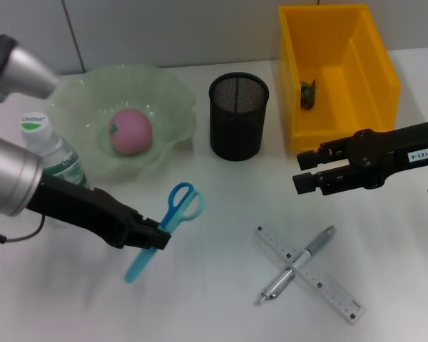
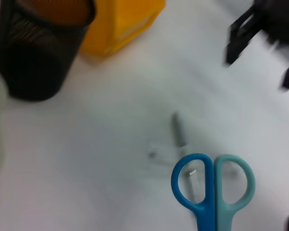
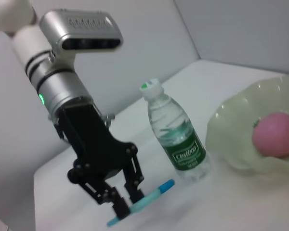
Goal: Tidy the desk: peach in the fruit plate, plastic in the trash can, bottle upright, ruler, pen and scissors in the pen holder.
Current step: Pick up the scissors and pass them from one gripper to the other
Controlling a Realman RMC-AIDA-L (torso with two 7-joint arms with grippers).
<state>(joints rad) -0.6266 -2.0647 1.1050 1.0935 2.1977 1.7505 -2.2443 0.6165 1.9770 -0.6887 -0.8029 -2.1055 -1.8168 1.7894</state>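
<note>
My left gripper (image 1: 155,239) is shut on the blade cover of the light-blue scissors (image 1: 185,203), which slant a little above the desk (image 1: 214,313). The right wrist view shows the same grip on the scissors (image 3: 154,192) by the left gripper (image 3: 125,206). The peach (image 1: 130,132) lies in the fruit plate (image 1: 167,92). Beside the plate the bottle (image 1: 51,149) stands upright. The pen (image 1: 303,260) lies across the ruler (image 1: 328,285). My right gripper (image 1: 304,169) hovers open and empty in front of the trash can (image 1: 342,43), which holds a dark crumpled piece (image 1: 308,94). The pen holder (image 1: 238,116) stands in the middle.
The pen holder (image 2: 36,53) and trash can (image 2: 120,24) stand close together at the back. Bare desk lies between the scissors and the pen. The fruit plate (image 3: 231,139) sits right next to the bottle (image 3: 176,137).
</note>
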